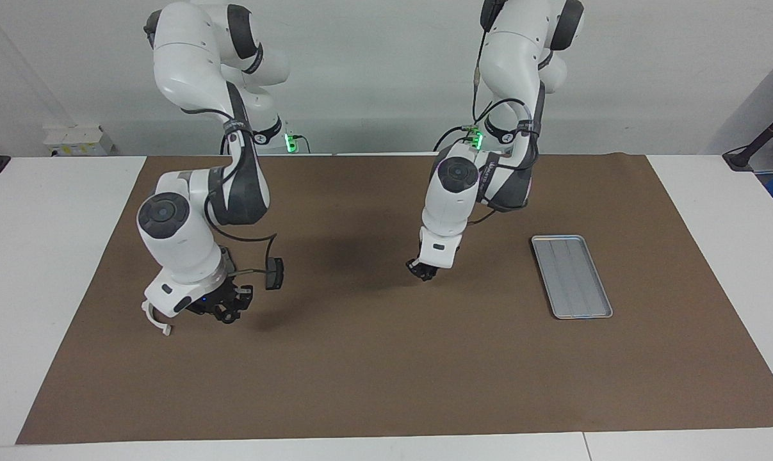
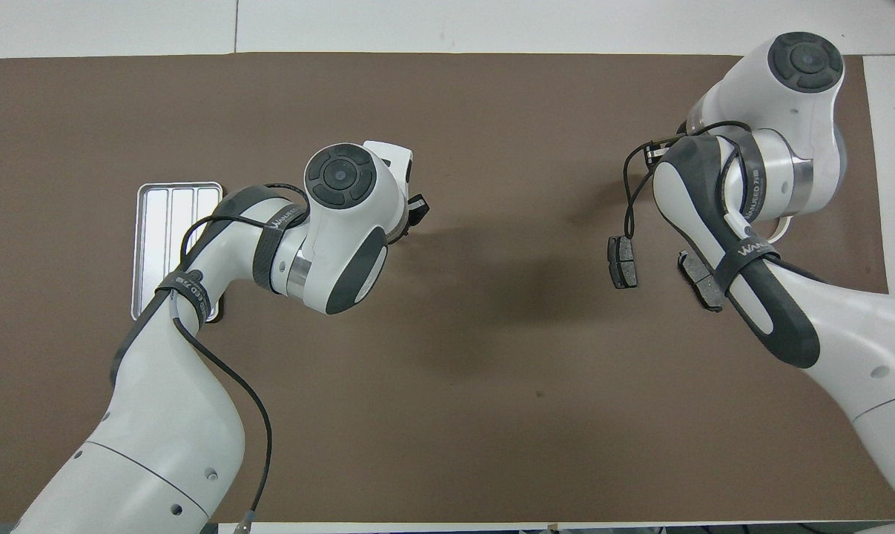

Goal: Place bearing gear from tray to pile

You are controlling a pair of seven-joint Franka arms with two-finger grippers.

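Right gripper low over the mat, tray bare

Right gripper sits low over the mat at the right arm's end; grip state can't be told. Left gripper hangs over the mat mid-table, grip unclear too. Tray lies at the left arm's end; no gear visible.

ribbed silver metal tray, matt brown mat, glossy white arm shells
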